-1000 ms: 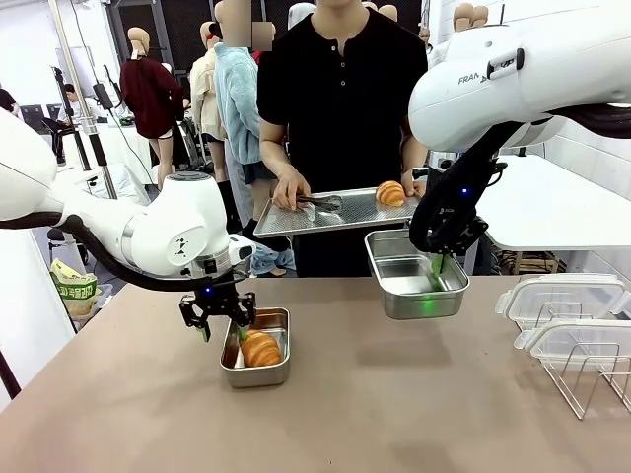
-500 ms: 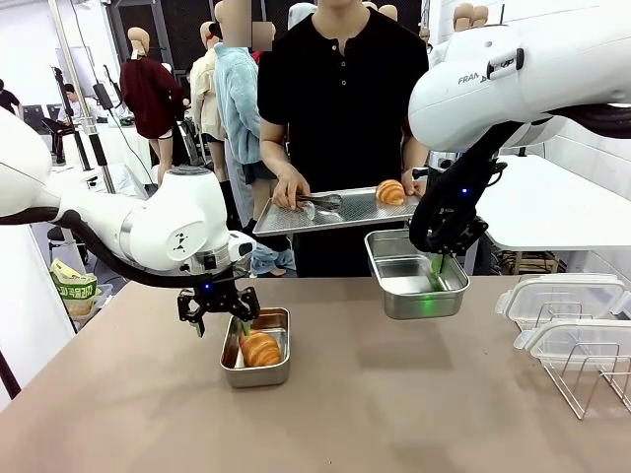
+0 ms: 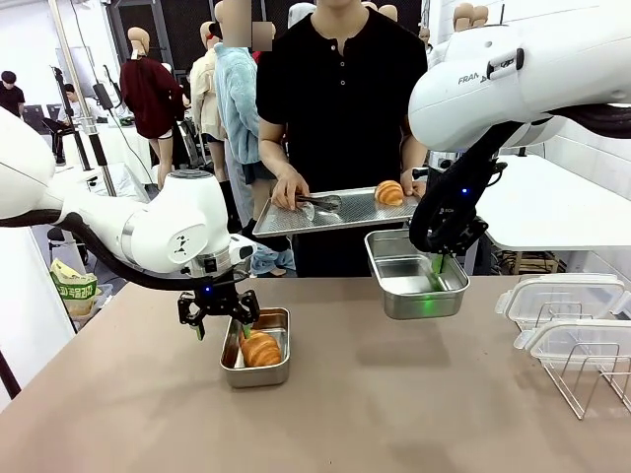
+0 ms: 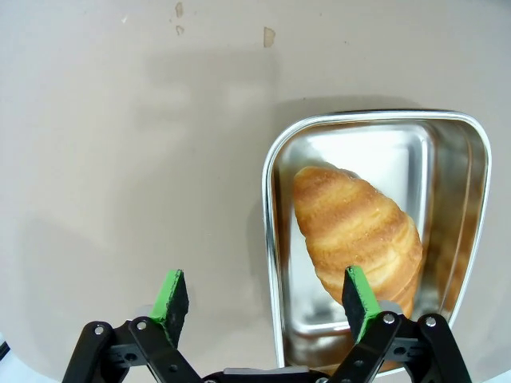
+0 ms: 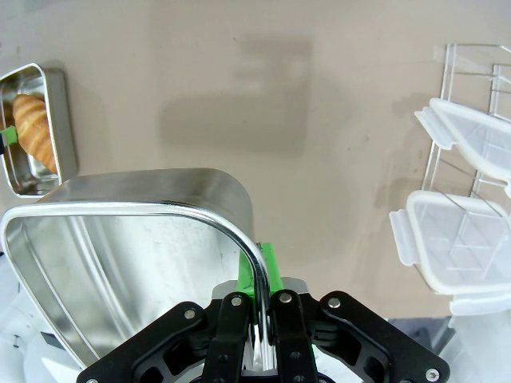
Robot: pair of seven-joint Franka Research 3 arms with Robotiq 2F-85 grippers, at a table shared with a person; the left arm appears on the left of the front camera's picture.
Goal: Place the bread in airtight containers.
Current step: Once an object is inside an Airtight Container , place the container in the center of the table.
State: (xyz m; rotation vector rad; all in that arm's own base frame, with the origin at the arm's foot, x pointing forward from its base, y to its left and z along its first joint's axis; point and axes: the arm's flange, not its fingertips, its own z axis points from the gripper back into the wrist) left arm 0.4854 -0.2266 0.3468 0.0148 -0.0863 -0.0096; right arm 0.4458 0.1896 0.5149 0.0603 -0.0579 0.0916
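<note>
Croissant [image 3: 260, 349] number one lies in the filled steel tub [image 3: 258, 375] on the bench [image 3: 394, 414], and that tub is my landmark. From the front, my left gripper [image 3: 221, 325] hangs just above the tub's left rim with its jaws spread and nothing between them. A second ago those jaws were narrower and sat lower, against the pastry. They have since let go and risen a little, so I judge the first placement done. Beyond the tub and to its right, my right gripper [image 3: 439, 262] has not moved. It stays clenched on the rim of the empty steel tub [image 3: 419, 291], held up clear of the bench. Farther beyond the filled tub, a person's hand [image 3: 291, 189] steadies a tray [image 3: 296, 219] that carries tongs [image 3: 321, 202] and the second croissant [image 3: 389, 192]. That one has yet to be packed. Well to the right of the filled tub, two clear snap lids [image 3: 562, 296] rest on a wire rack [image 3: 592, 379], so neither tub is sealed. The only writing I can read is "FRAN", cut short on my right arm's housing. A green-printed bag off to the left is too small to make out.

From my left wrist, the green pads stand wide apart, straddling the filled tub's long rim. One pad is over bare bench and the other over the croissant's end, and neither touches it. No print is visible.

From my right wrist, the fingers pinch the empty tub's rolled rim tight. The filled tub sits far off at the upper left, and the lids are at the opposite side.
</note>
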